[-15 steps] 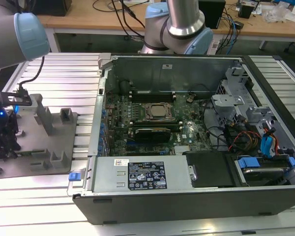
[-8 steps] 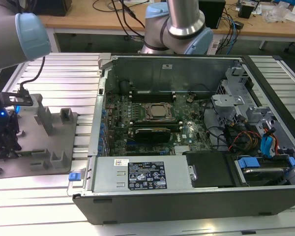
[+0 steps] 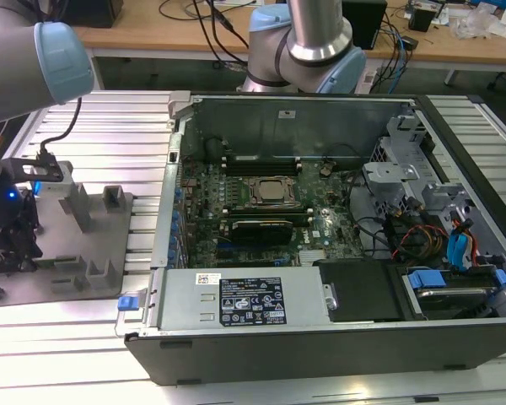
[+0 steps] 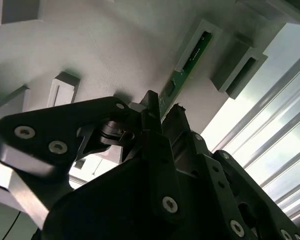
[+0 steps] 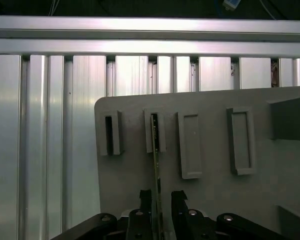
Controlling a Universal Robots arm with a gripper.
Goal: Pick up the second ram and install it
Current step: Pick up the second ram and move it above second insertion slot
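Note:
The second ram (image 5: pixel 155 150) is a thin green board standing on edge in a slotted post of the grey tray (image 5: pixel 210 200). In both wrist views my gripper (image 5: pixel 161 196) straddles its near end, with one black finger (image 5: pixel 146 199) on each side. A small gap shows on either side of the board, so the gripper is open. The second wrist view shows the ram (image 4: pixel 187 65) running from its post down between my gripper's (image 4: pixel 164 107) tips. In the exterior view my gripper (image 3: pixel 13 240) is at the far left, over the tray (image 3: pixel 76 278), well away from the open computer case (image 3: pixel 320 236).
Several other upright slotted posts (image 5: pixel 240 140) stand on the tray around the ram. The tray lies on a ribbed aluminium table (image 5: pixel 50 140). Inside the case, the motherboard (image 3: pixel 261 202) has long black slots beside the CPU socket, with cables and drive bays on the exterior view's right.

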